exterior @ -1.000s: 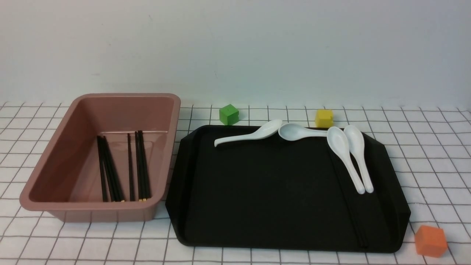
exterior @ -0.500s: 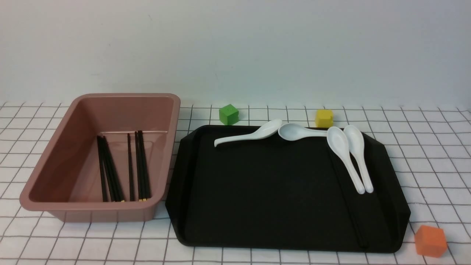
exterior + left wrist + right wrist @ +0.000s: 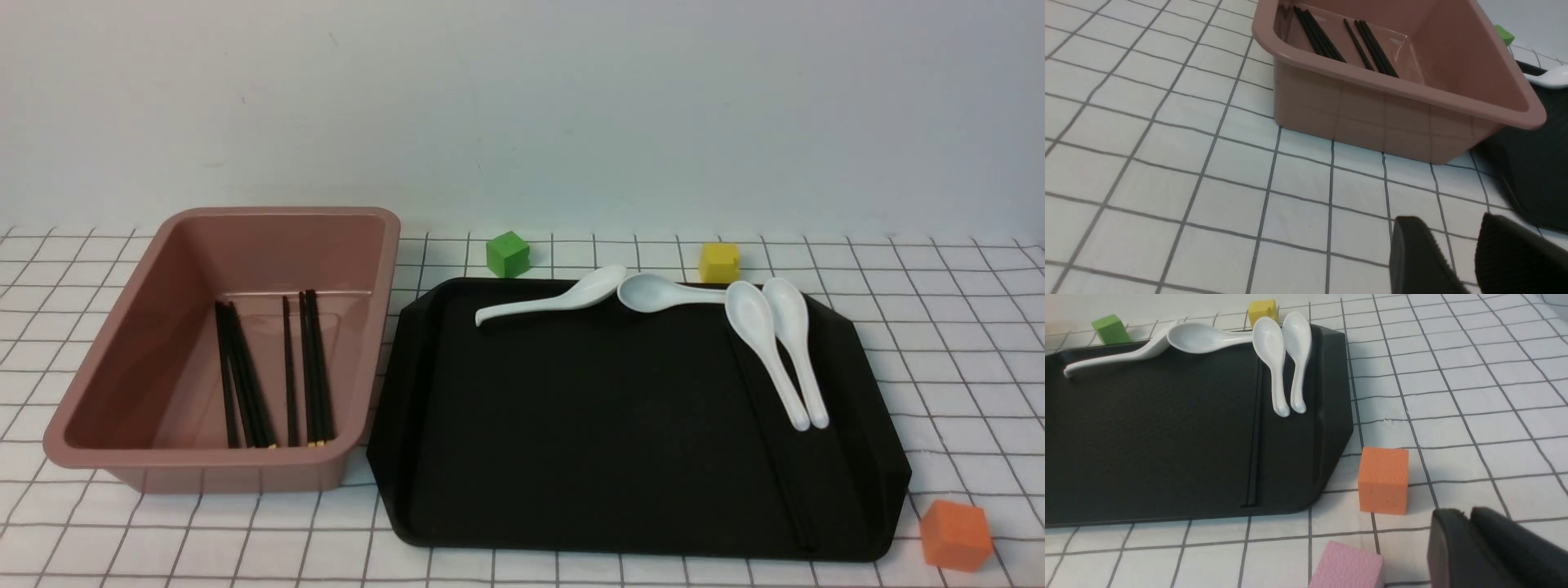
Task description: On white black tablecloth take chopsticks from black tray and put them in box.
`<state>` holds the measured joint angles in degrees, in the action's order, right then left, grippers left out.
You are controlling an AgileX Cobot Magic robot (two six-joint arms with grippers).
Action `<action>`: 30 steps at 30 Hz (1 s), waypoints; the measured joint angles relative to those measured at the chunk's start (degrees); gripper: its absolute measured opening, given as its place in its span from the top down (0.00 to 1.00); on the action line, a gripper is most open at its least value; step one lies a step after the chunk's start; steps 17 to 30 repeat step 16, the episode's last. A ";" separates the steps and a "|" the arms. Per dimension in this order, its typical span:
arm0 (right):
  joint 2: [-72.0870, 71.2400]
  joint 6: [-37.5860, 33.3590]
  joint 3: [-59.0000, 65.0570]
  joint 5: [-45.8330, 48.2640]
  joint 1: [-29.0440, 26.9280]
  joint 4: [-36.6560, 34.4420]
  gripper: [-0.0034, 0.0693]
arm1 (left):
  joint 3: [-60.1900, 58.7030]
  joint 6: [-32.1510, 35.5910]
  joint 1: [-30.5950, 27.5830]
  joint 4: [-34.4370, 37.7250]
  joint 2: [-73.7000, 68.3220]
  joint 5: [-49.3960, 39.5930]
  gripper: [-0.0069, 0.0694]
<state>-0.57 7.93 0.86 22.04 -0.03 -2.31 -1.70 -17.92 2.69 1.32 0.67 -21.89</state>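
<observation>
While chopsticks [image 3: 273, 376] fill box [image 3: 106, 384], spoons [image 3: 767, 343] occupy tray [image 3: 571, 457].

It looked like a lab test bench, not a kitchen: a bare pale wall [image 3: 522, 106] stood behind a tabletop under a grid cloth [image 3: 939, 343], and foam cubes, green [image 3: 508, 253], yellow [image 3: 719, 262] and orange [image 3: 955, 534], lay scattered as props around the tray [image 3: 620, 457].

Behind your bench [image 3: 939, 359] you have a plain, pale wall [image 3: 522, 106], evenly lit, with no hard shadows.
</observation>
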 joint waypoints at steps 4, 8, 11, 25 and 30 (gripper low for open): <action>0.00 0.02 0.00 0.00 0.00 0.00 0.83 | 0.00 0.00 0.00 0.00 0.00 0.00 0.60; 0.00 0.02 0.00 0.00 0.00 0.00 0.83 | 0.00 0.00 0.00 0.00 0.00 0.04 0.60; 0.00 0.02 0.00 0.00 0.00 0.00 0.83 | 0.00 0.00 0.00 0.00 0.00 0.04 0.60; 0.00 0.02 0.00 0.00 0.00 0.00 0.83 | 0.00 0.00 0.00 0.00 0.00 0.04 0.60; 0.00 0.02 0.00 0.00 0.00 0.00 0.83 | 0.00 0.00 0.00 0.00 0.00 0.04 0.60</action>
